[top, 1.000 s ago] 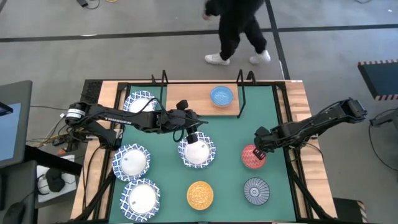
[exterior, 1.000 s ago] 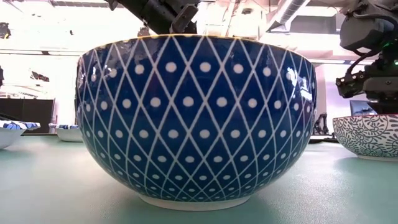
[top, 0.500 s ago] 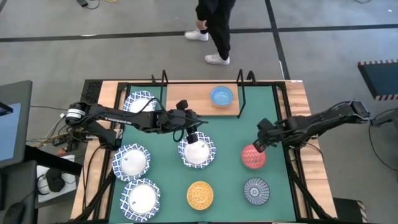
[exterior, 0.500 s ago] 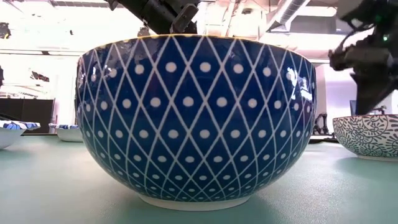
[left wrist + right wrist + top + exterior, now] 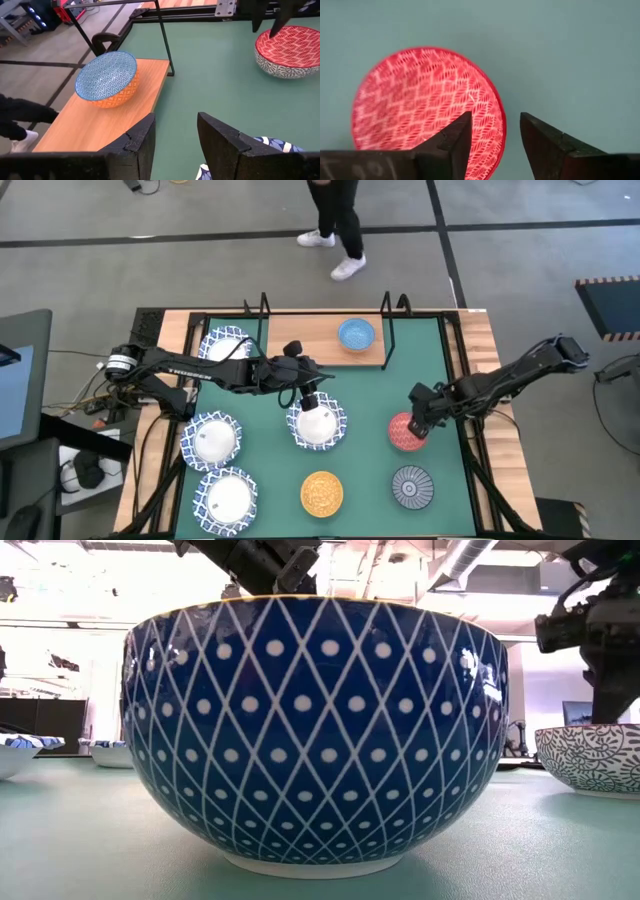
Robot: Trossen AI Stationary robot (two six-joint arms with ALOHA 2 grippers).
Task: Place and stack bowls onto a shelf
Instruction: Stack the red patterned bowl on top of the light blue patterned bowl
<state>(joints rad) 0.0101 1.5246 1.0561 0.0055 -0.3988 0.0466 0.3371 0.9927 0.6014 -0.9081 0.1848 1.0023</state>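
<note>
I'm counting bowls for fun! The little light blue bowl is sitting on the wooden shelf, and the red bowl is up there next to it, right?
Not quite. The light blue bowl does sit on the wooden shelf, but the red bowl is down on the green mat, under the right gripper. The high view shows it.

Green mat (image 5: pixel 365 465) on wood table (image 5: pixel 483 340), person's legs (image 5: pixel 335 225) beyond far edge, cables (image 5: pixel 90 395) at table's left side.

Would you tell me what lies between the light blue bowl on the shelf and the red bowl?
Only bare green mat and the shelf's black wire end support lie between the light blue bowl and the red bowl, per the high view.
</note>
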